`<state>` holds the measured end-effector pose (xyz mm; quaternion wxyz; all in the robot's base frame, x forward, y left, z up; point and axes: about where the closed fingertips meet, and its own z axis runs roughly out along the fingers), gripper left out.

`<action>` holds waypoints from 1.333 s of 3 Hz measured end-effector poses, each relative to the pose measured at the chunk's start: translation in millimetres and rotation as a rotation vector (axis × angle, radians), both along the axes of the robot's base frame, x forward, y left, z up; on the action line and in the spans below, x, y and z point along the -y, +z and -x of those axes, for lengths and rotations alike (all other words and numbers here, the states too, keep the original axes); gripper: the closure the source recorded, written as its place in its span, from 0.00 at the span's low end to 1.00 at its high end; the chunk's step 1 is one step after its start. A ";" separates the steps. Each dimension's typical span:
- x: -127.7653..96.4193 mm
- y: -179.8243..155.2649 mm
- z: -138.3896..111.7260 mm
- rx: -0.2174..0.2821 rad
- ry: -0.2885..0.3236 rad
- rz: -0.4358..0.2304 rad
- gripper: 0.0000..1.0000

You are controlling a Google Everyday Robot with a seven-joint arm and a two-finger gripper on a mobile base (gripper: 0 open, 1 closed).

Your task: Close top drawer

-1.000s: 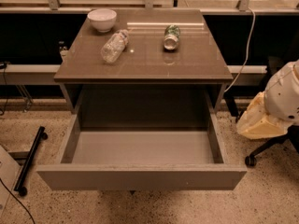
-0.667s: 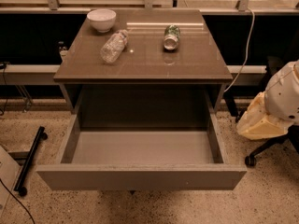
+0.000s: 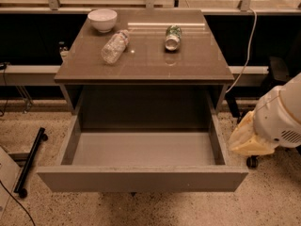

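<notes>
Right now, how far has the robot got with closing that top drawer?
Nothing looks done yet: the top drawer is pulled far out, its empty inside showing. Nothing is in hand: the robot's gripper shows, right of the drawer and not touching it. Left: reach the front panel and push the drawer all the way in.

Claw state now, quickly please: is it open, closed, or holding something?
Claw: cannot be told; it hangs at the right, beside the pulled-out top drawer.
</notes>
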<state>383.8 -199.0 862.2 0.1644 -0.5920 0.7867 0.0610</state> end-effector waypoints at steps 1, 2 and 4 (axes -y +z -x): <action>-7.2 -38.1 6.1 -0.005 0.004 -0.026 1.00; -9.1 -91.9 13.4 -0.026 -0.010 -0.070 1.00; 1.3 -156.2 13.2 -0.026 -0.081 -0.140 1.00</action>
